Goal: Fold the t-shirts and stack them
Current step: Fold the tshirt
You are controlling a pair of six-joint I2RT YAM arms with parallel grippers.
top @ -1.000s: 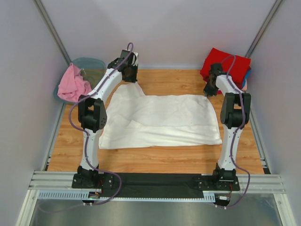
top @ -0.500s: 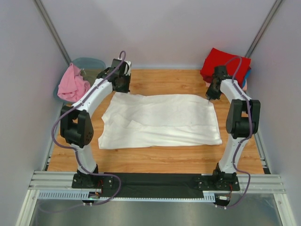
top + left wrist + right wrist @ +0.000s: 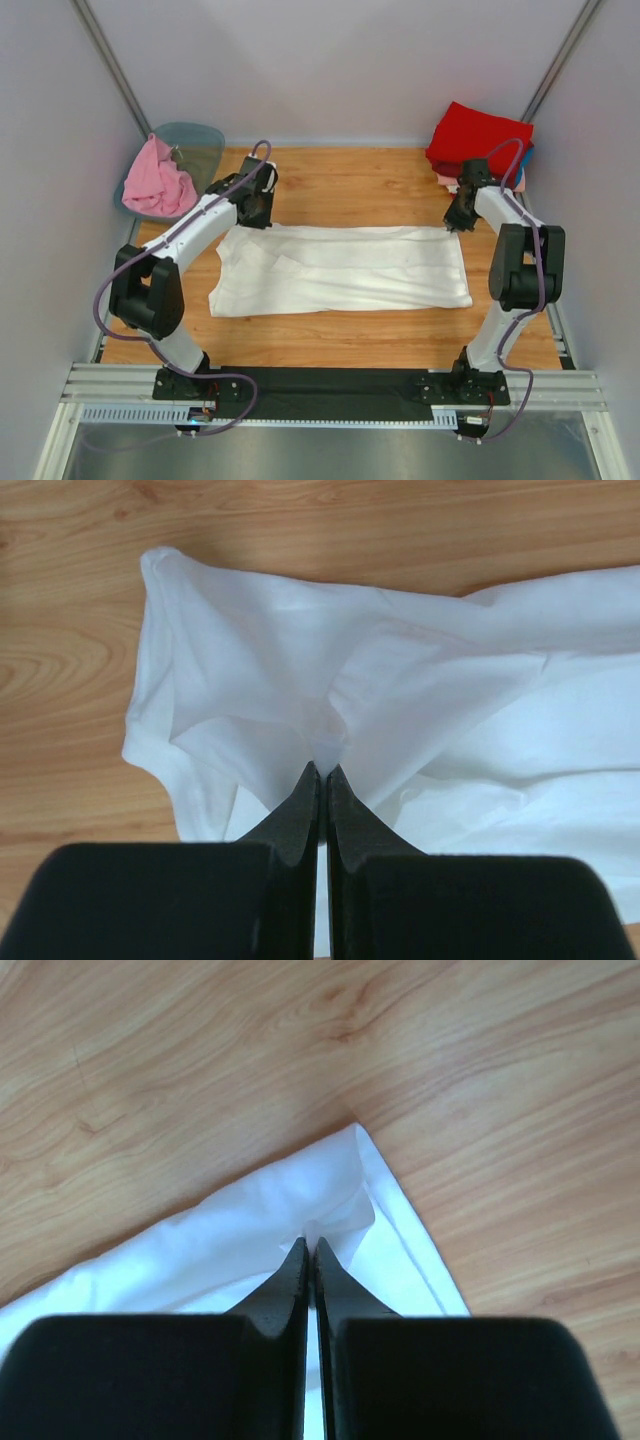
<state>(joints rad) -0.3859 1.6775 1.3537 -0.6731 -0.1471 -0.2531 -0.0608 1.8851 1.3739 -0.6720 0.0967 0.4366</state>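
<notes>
The large white t-shirt (image 3: 340,268) lies across the middle of the wooden table, its far edge folded toward the near side. My left gripper (image 3: 256,217) is shut on the shirt's far left edge; the left wrist view shows the white cloth (image 3: 330,695) pinched between the fingertips (image 3: 323,772). My right gripper (image 3: 455,222) is shut on the far right corner, with the cloth (image 3: 300,1210) bunched at the tips (image 3: 308,1245). A pink t-shirt (image 3: 155,180) hangs over the tub. A folded red t-shirt (image 3: 480,140) tops a stack at the back right, with a blue edge below it.
A translucent grey-green tub (image 3: 195,145) stands at the back left corner. Bare wooden table (image 3: 350,175) shows beyond the white shirt and along its near side. Grey walls close in on both sides; a metal rail (image 3: 330,385) runs along the near edge.
Both grippers have moved toward the near side, pulling the white shirt's far edge with them. The shirt now covers a narrower band across the table.
</notes>
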